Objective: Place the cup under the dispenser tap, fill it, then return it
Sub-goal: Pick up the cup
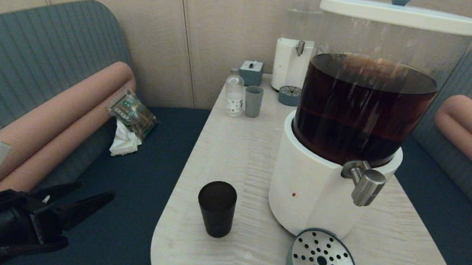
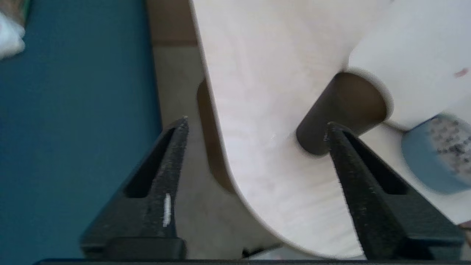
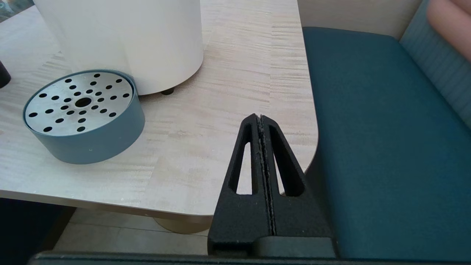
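Black pincer on the left first: the left gripper [image 1: 83, 199] hangs off the table's left edge over the dark blue bench seat [image 1: 140, 175], fingers spread wide apart and holding nothing. In the left wrist view it [image 2: 255, 127] points at the cup, with one fingertip [image 2: 333, 129] overlapping the cup's side, though the head view shows it's well short of touching.

Moving right, the cup [image 1: 216, 208] stands upright on the pale wood table [image 1: 234, 149], just beside the white base of the big dispenser [image 1: 363, 117] of dark brown liquid. So it's not under the dispenser tap [image 1: 366, 184], which sticks out on the near side of the base, above the round perforated drip tray [image 1: 322, 261].

Farther right, the right gripper [image 3: 260, 117] sits low by the table's near right corner, fingers pressed together on nothing. It doesn't appear in the head view.

Back of the table has a small bottle [image 1: 234, 93], a grey-green cup [image 1: 253, 101] and a smaller clear dispenser [image 1: 295, 48].
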Tool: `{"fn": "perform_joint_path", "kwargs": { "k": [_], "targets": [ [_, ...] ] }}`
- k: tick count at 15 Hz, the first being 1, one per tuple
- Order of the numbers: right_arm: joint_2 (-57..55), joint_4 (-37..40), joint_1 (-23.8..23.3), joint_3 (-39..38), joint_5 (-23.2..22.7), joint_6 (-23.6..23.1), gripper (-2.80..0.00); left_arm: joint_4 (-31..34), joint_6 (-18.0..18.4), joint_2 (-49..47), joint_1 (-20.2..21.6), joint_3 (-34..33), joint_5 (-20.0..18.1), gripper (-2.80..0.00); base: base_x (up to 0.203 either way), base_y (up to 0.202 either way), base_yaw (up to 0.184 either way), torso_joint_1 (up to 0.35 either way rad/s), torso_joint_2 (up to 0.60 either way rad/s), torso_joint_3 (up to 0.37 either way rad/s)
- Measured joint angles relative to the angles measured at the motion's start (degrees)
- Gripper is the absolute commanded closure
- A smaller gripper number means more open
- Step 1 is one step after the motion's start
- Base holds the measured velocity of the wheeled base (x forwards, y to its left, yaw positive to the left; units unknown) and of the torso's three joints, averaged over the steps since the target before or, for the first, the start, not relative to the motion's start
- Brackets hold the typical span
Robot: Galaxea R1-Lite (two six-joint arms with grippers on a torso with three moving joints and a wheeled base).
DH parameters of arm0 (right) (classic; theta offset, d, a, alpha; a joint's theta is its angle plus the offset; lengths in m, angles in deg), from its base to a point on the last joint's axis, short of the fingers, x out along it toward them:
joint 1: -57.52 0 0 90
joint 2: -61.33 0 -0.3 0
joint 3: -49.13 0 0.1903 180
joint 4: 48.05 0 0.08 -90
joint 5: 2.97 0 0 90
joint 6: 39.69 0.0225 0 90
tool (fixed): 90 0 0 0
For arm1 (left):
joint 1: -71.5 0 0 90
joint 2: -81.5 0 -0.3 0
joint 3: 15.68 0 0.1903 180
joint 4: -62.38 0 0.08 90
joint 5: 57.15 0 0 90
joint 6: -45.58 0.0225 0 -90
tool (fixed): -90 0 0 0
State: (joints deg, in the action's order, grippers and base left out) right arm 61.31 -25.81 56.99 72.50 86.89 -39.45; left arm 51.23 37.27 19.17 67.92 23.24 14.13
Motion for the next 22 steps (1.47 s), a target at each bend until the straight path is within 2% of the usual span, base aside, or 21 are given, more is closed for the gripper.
{"fn": "perform_joint_path", "kwargs": {
  "k": [4,6,8,10,11,13,14,15,16,19,22],
  "targets": [
    [0.0,0.0,0.0,0.0,0.0,0.0,0.00,-0.2,0.4,-2.1,-0.1,-2.2,-4.6,-2.80,0.000,0.000,0.000,0.000,0.00,0.000],
    [0.0,0.0,0.0,0.0,0.0,0.0,0.00,-4.3,3.0,-6.1,-0.2,-2.7,-6.3,-2.80,0.000,0.000,0.000,0.000,0.00,0.000],
    [0.0,0.0,0.0,0.0,0.0,0.0,0.00,-12.7,7.2,-11.7,-0.5,-3.1,-11.2,-2.80,0.000,0.000,0.000,0.000,0.00,0.000],
    [0.0,0.0,0.0,0.0,0.0,0.0,0.00,-24.3,11.5,-19.5,-1.3,-3.9,-17.6,-2.80,0.000,0.000,0.000,0.000,0.00,0.000],
    [0.0,0.0,0.0,0.0,0.0,0.0,0.00,-30.4,12.5,-23.0,-2.5,-4.4,-20.2,-2.80,0.000,0.000,0.000,0.000,0.00,0.000],
    [0.0,0.0,0.0,0.0,0.0,0.0,0.00,-42.2,12.2,-27.6,-6.9,-5.6,-26.4,-2.80,0.000,0.000,0.000,0.000,0.00,0.000],
    [0.0,0.0,0.0,0.0,0.0,0.0,0.00,-46.1,11.8,-28.5,-7.9,-6.4,-30.0,-2.80,0.000,0.000,0.000,0.000,0.00,0.000],
    [0.0,0.0,0.0,0.0,0.0,0.0,0.00,-48.3,11.7,-29.0,-8.7,-7.4,-33.4,-2.80,0.000,0.000,0.000,0.000,0.00,0.000],
    [0.0,0.0,0.0,0.0,0.0,0.0,0.00,-49.1,11.7,-29.4,-9.1,-8.3,-35.1,-2.80,0.000,0.000,0.000,0.000,0.00,0.000],
    [0.0,0.0,0.0,0.0,0.0,0.0,0.00,-51.0,11.7,-30.8,-9.2,-10.6,-36.0,-2.80,0.000,0.000,0.000,0.000,0.00,0.000],
    [0.0,0.0,0.0,0.0,0.0,0.0,0.00,-51.2,11.7,-33.3,-8.0,-9.4,-36.8,-2.80,0.000,0.000,0.000,0.000,0.00,0.000]
  ]
}}
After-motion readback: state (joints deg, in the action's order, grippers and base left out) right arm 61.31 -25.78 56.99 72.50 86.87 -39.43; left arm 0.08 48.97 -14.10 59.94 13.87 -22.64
